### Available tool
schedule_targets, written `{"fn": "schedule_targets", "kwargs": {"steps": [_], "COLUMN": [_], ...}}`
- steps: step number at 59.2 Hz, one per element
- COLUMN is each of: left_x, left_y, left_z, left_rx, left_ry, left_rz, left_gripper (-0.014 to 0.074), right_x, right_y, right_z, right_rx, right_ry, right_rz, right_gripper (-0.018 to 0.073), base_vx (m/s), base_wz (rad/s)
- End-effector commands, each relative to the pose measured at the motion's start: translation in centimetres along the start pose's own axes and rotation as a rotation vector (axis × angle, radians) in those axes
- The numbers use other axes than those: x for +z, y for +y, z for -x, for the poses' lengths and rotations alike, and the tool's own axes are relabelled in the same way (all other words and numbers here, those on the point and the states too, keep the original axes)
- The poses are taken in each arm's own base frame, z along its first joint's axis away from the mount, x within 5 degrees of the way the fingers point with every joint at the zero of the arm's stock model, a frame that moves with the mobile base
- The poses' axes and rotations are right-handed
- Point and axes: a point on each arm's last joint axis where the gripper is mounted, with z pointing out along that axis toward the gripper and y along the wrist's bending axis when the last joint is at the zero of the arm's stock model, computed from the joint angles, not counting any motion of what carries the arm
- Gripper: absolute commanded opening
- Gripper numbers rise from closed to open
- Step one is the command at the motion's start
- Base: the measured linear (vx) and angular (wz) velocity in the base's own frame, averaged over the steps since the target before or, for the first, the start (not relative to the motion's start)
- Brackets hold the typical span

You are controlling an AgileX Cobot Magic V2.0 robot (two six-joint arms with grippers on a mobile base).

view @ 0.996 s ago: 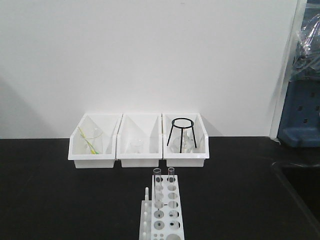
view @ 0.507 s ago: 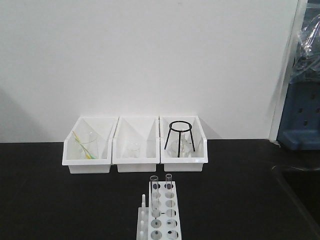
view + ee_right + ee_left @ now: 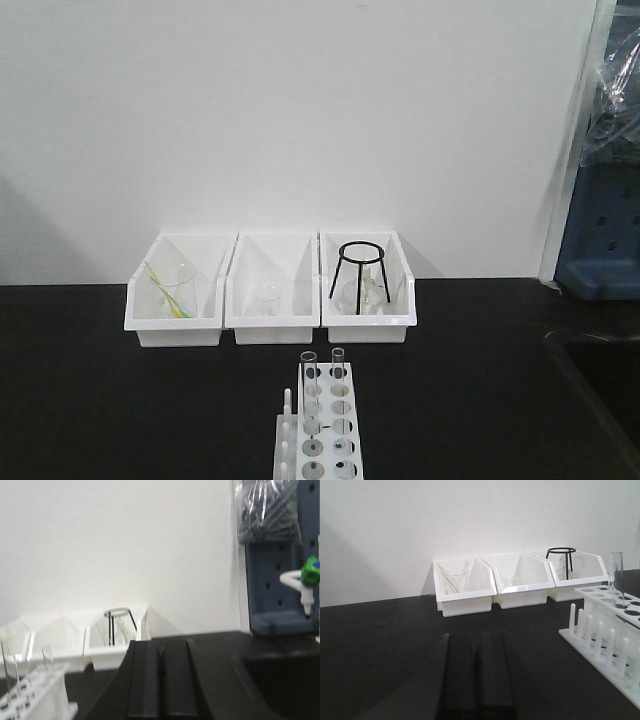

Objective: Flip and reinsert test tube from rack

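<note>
- Rack point(image 3: 320, 432): white, bottom centre of front view, cut off by the lower edge, on the black tabletop point(image 3: 100, 400). Pegs point(image 3: 287, 430) run along its left side in that view.
- Test tube point(image 3: 308, 382): upright in a hole in the rack's left column, open rim up. Nothing is touching it.
- 2nd tube point(image 3: 338, 368): farther back, just to the right, also upright.
- Left fingers point(image 3: 462, 672): pressed together w/ only a thin seam between, holding nothing. They sit low over the tabletop at bottom centre of the left wrist view, w/ the rack at the right edge of the frame, well apart.
- Right fingers point(image 3: 145, 680): also closed tight and empty. Rack sits blurred in the lower left corner of the right wrist view.
- Three white bins point(image 3: 272, 328) in a row behind the rack, against the wall.
- Left bin holds a clear beaker point(image 3: 180, 285) w/ a yellow-green stick in it.
- Right bin holds a black ring stand point(image 3: 360, 246).
</note>
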Motion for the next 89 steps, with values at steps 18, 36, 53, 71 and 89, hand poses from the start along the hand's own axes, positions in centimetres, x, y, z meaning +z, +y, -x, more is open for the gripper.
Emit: {"fn": "schedule_targets", "kwargs": {"steps": [18,36,53,71,89], "left_x": [-0.1,-0.1,-0.1,-0.1,-0.1], "left_y": [0.0,0.0,0.0,0.0,0.0], "left_z": [1.0,1.0,1.0,1.0,1.0], "left_rx": [-0.002,-0.002,-0.002,-0.002,-0.002], "left_ry": [-0.095,-0.095,-0.095,-0.095,-0.095], "left_rz": [0.002,0.002,0.002,0.002,0.002], "left_gripper": [-0.0006,-0.0006,-0.0006,-0.0006,-0.0006], "right_x": [9.8,17.1,17.5,17.5,17.9], "right_y": [1.6,1.4,1.3,1.3,2.9], "right_z": [17.9,16.4,15.6,15.6,10.7], "right_rx": [-0.066,-0.063,-0.065,-0.066,-0.072], "right_ry": [-0.196,-0.059,0.003,0.009,-0.031], "right_rz": [0.015,0.009,0.001,0.001,0.129], "right_gripper": [-0.0011,-0.0001,0.0200,0.0610,0.0547], "base_vx": [0.00,0.00,0.00,0.00,0.00], "base_wz": [0.00,0.00,0.00,0.00,0.00]}}
